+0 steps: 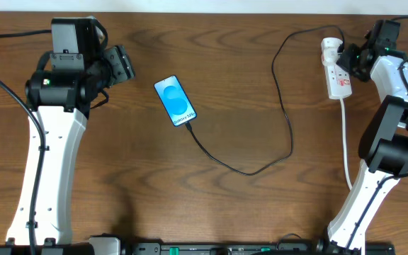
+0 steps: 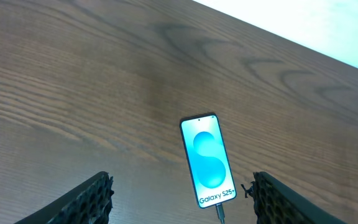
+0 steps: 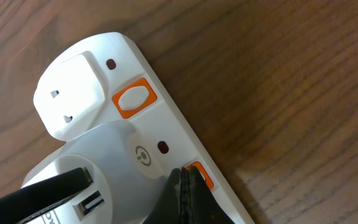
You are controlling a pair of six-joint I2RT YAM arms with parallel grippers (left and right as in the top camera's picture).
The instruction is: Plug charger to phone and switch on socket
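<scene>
The phone (image 1: 175, 101) lies on the table with its blue screen lit, and shows in the left wrist view (image 2: 208, 160). The black charger cable (image 1: 275, 99) is plugged into its near end and runs right and up to the white socket strip (image 1: 336, 69) at the far right. My left gripper (image 2: 182, 199) is open and empty high above the table, left of the phone. My right gripper (image 3: 185, 183) is shut, its tip pressed on an orange switch (image 3: 199, 172) of the socket strip (image 3: 166, 112). A white adapter (image 3: 104, 168) sits in the strip with the cable's black plug (image 3: 36, 190) in it.
A second orange switch (image 3: 133, 98) and an empty white socket (image 3: 70, 93) sit farther along the strip. The strip's white cord (image 1: 346, 142) runs down the table's right side. The table's far edge meets a white wall (image 2: 328, 31).
</scene>
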